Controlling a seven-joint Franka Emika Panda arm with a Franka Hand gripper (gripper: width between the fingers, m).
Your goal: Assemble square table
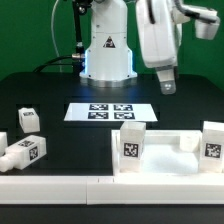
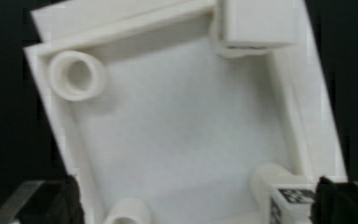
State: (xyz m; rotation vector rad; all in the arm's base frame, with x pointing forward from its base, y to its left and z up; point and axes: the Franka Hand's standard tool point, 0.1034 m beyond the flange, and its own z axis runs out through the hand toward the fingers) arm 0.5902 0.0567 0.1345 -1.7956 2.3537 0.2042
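The square table's white panel (image 1: 165,152) lies rim-up at the front of the exterior view's right. Two tagged white legs (image 1: 132,145) (image 1: 213,141) stand upright in its corners. Loose tagged legs (image 1: 28,120) (image 1: 27,152) lie on the exterior view's left. My gripper (image 1: 166,84) hangs high above the panel, open and empty. In the wrist view the panel (image 2: 185,110) fills the frame, with two bare round sockets (image 2: 73,72) and the two standing legs (image 2: 265,25) (image 2: 286,186). My gripper (image 2: 194,208) is open, its dark fingers (image 2: 51,202) spread wide at either side.
The marker board (image 1: 112,112) lies flat mid-table in front of the robot base (image 1: 106,55). A long white rail (image 1: 90,187) runs along the front edge, touching the panel's near side. Black table surface (image 1: 70,140) separates the loose legs from the panel.
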